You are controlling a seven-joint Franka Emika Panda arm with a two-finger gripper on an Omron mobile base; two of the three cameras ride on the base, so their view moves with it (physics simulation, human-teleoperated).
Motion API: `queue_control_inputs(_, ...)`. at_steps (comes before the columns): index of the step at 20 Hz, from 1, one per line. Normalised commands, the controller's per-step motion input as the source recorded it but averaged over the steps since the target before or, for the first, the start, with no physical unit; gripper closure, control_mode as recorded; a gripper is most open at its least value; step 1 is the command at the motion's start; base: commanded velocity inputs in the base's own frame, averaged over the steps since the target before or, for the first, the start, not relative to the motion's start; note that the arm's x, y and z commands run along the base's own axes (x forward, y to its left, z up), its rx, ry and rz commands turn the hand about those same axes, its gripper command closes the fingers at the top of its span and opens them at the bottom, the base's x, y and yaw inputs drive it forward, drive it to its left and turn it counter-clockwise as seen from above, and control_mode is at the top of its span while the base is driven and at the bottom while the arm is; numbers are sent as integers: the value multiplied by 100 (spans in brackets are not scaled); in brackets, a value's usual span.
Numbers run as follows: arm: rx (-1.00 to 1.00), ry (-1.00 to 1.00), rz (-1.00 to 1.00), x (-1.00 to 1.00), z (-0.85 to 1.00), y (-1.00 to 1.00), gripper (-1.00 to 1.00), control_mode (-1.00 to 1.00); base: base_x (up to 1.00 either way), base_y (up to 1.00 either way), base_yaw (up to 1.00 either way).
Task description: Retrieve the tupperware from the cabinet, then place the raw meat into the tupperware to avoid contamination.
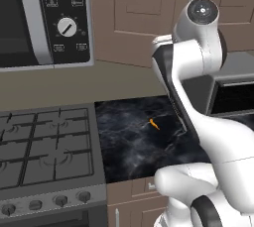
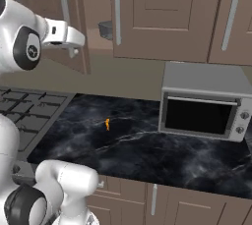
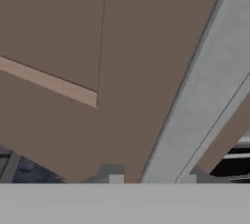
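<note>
Left base view: the white arm (image 1: pixel 198 122) rises from 5 o'clock, nearest the camera, and reaches up toward the brown wall cabinet (image 1: pixel 144 13) at 12 o'clock. On the black marble counter (image 1: pixel 129 146), near the centre, lies the raw meat (image 1: pixel 155 124), a tiny orange sliver, well apart from everything else. A gas stove (image 1: pixel 44 146) fills 8 o'clock, with its row of knobs (image 1: pixel 47 203) along the front edge; a microwave (image 1: pixel 44 18) with a round dial hangs at 10 o'clock. A toaster oven (image 1: pixel 233 92) shows at 3 o'clock, partly hidden by the arm.

Right base view: the arm's base sits at 7 o'clock, and the gripper (image 2: pixel 74 40) at 10 o'clock is at the long silver handle (image 2: pixel 64 10) of the cabinet door (image 2: pixel 49 17), which stands swung open. Inside the opening, at 12 o'clock, the tupperware (image 2: pixel 105 29) rests on the wooden shelf (image 2: pixel 98 44). The meat lies on the counter at 8 o'clock of centre; the toaster oven stands at 3 o'clock, well apart from it.

Hand view: two small grey fingertips (image 3: pixel 111 173) rise at 6 o'clock, set apart, with the silver handle running between them from 6 to 2 o'clock against the brown door panel; whether they press on it cannot be told.
</note>
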Motion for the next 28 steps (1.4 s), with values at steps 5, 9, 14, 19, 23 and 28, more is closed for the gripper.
queue_control_inputs(5,-5,1,0,-54,-11,38,100,-100,0,0,0)
queue_control_inputs(9,-5,0,0,-51,-11,43,100,-100,0,0,0)
queue_control_inputs(14,-3,0,-2,-41,-5,48,100,-100,0,0,0)
queue_control_inputs(19,-3,0,-6,-33,-5,50,100,-100,0,0,0)
queue_control_inputs(23,-3,0,-7,-22,-9,46,100,-100,0,0,0)
queue_control_inputs(28,-1,0,-11,-7,-7,37,100,-100,0,0,0)
